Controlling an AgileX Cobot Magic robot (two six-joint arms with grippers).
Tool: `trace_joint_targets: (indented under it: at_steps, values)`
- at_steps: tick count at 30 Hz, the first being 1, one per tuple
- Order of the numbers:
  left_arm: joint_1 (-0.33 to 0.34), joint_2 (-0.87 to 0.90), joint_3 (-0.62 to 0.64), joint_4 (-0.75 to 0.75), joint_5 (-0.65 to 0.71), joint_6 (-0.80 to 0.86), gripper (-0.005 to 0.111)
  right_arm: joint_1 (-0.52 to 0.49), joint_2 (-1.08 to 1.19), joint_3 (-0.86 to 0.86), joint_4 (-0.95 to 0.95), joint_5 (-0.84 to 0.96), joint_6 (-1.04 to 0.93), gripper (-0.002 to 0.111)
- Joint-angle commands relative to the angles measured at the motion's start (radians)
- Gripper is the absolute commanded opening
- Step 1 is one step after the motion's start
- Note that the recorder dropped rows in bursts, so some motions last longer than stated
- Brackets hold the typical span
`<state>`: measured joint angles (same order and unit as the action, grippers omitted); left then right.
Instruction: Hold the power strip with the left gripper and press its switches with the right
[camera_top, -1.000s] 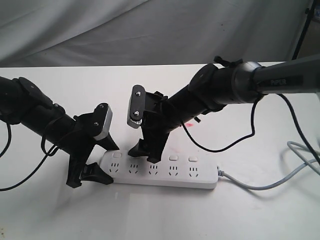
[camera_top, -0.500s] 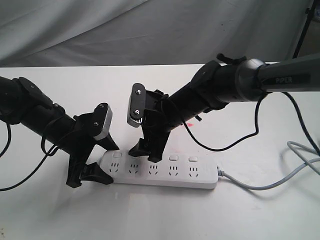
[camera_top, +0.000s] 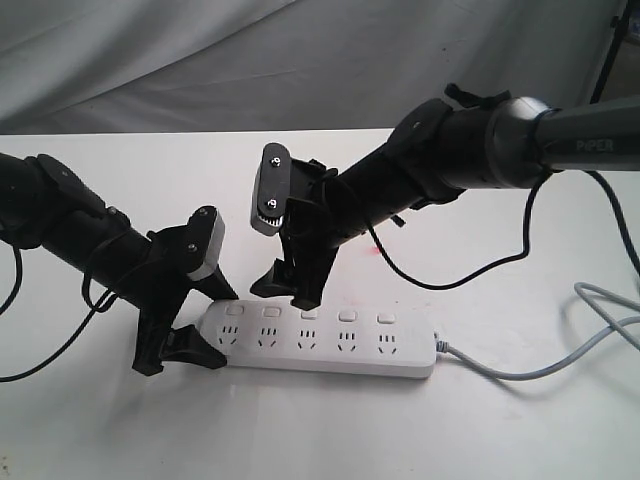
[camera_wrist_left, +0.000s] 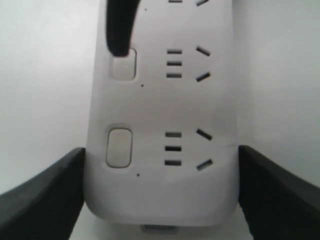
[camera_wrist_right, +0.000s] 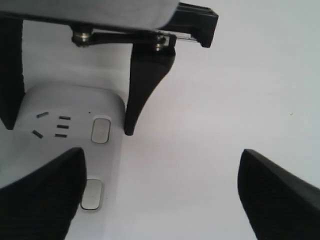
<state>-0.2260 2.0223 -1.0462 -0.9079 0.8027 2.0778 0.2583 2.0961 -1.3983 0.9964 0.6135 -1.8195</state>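
Flat white table: carries everything, with a crumpled grey cloth backdrop hung behind it.

Thick dark grey right arm, lettered PIPER: reaches in from the right and across the middle.

Slim black left arm, wrapped in thin black cables: comes in low from the left.

Long flat white plastic power strip, rounded ends, five sockets: lies flat on the table towards the front, lengthwise left to right. A grey cable leaves its right end and curves away to the right.

Black two-fingered left gripper with a white-grey block: grasps the power strip by its left end. The left wrist view shows one finger against each long side.

Black two-fingered right gripper with a screwed white-grey block: released, fingers spread wide with nothing held. One tip points down over the second button from the held end, the other over the table on the strip's farther side. Whether the first tip touches the button cannot be told.

Five small white rounded-square switches: stand in a row along the strip's farther side, one by each socket.
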Motion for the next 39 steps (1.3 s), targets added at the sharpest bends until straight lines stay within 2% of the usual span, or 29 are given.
trace_joint_targets:
  at_steps: [1,5,13,17,39]
  values:
    - [-0.005,0.003,-0.004,0.003,0.006,0.001,0.006,-0.005,-0.009,0.006,-0.028,-0.002,0.030,0.076]
    - [-0.005,0.003,-0.004,0.003,0.006,0.001,0.006,-0.039,-0.009,0.006,-0.090,0.043,0.081,0.076]
    - [-0.005,0.003,-0.004,0.003,0.006,-0.003,0.006,-0.099,-0.011,0.018,-0.091,0.095,0.101,0.076]
    - [-0.005,0.003,-0.004,0.003,0.006,-0.003,0.006,-0.099,-0.021,0.063,-0.091,0.022,0.088,0.076]
    - [-0.005,0.003,-0.004,0.003,0.006,0.003,0.006,-0.071,0.004,0.065,-0.071,0.025,0.067,0.076]
